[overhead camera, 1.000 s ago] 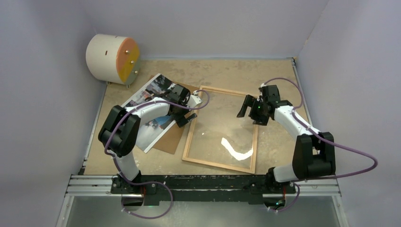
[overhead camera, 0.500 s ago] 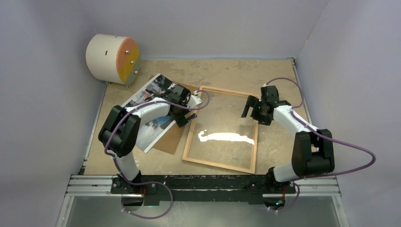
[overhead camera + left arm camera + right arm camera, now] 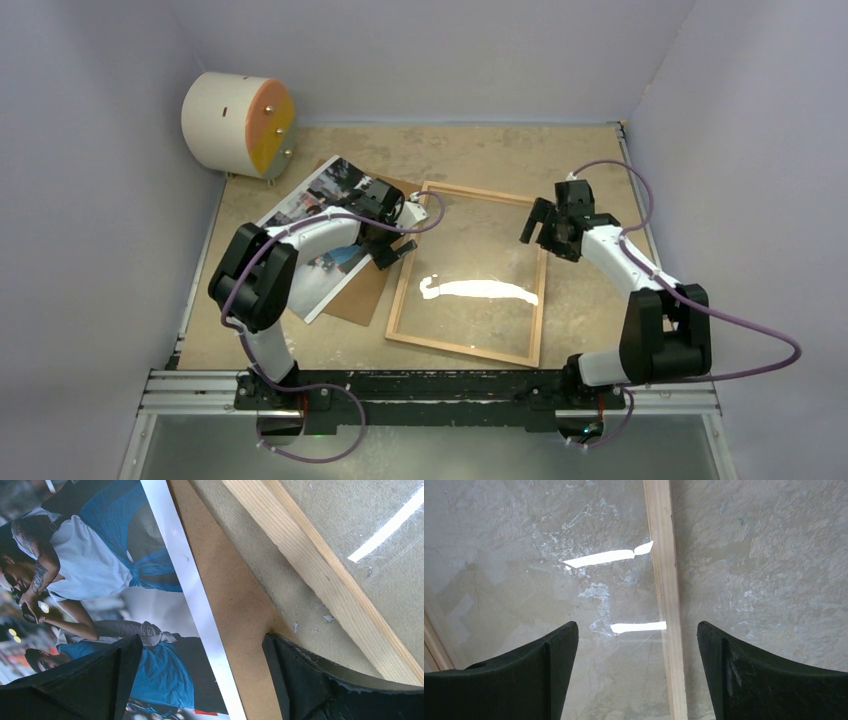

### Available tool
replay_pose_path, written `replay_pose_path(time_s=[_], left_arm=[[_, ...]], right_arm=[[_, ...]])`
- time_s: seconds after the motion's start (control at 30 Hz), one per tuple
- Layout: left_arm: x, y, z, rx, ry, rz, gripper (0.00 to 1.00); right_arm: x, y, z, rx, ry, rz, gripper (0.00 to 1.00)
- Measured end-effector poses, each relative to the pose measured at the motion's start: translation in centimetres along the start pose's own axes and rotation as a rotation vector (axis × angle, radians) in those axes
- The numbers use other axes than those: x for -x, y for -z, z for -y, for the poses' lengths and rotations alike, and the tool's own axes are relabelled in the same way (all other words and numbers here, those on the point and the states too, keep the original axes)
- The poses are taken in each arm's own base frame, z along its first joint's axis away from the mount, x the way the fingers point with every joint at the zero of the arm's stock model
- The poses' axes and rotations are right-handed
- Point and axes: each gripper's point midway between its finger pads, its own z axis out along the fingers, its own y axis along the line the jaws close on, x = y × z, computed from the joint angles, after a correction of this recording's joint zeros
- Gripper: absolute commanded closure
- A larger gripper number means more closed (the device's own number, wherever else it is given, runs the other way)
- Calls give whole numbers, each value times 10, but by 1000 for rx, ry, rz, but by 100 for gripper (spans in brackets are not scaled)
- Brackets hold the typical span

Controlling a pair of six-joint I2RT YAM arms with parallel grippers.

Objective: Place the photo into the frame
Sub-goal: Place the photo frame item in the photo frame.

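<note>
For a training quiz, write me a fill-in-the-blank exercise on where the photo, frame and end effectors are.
The photo lies face ___ on the brown backing sheet.
In the top view, the photo sits to the ___ of the frame.
The right end effector hangs above a wooden rail of the ___.
The left end effector has its jaws ___.
Missing words: up; left; frame; open.

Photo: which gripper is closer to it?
Left. The left gripper hovers over the edge of the photo; the right gripper hovers across the frame, over its right rail.
</note>
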Motion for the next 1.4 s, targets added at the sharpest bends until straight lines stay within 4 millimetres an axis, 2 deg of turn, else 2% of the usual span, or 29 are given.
replay_pose_path(time_s=[0.27, 0.67, 1.4], left_arm=[[0, 0, 0, 3, 0, -2, 0], [0, 0, -1, 3, 0, -2, 0], [9, -3, 2, 17, -40, -4, 0]], right_arm=[[-15, -17, -7, 26, -29, -84, 18], [-12, -33, -16, 47, -39, -101, 22], [-4, -39, -25, 112, -60, -78, 26]])
